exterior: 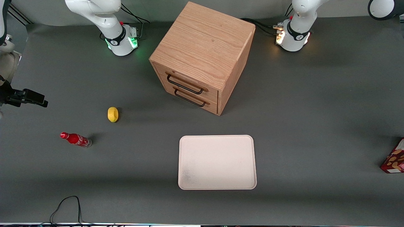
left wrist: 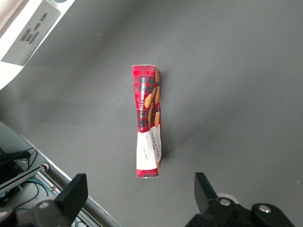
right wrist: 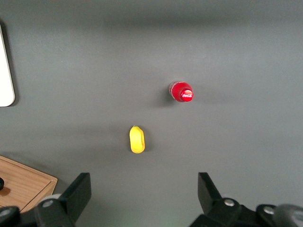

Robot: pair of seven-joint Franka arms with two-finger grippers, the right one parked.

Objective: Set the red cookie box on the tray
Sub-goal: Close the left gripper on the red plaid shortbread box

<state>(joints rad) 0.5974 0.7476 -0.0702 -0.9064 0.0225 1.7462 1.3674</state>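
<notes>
1. The red cookie box (exterior: 394, 157) lies at the right edge of the front view, partly cut off by the frame, at the working arm's end of the table. The wrist view shows it lying on its narrow side on the bare grey table (exterior: 315, 126), white label patch at the end nearest the gripper.
2. The gripper (left wrist: 139, 196) hangs above the box with its two fingers (left wrist: 73, 194) spread wide and nothing between them.
3. Judging from this, the step in hand is the approach. The fingers should straddle the box's narrow width near its middle, not the label end, so it does not tip when lifted.
4. The tray (exterior: 186, 164) sits lower centre in the front view, well apart from the box.
5. The wooden drawer cabinet (exterior: 202, 47) stands above the tray in frame; a direct, low carry should avoid it.
</notes>
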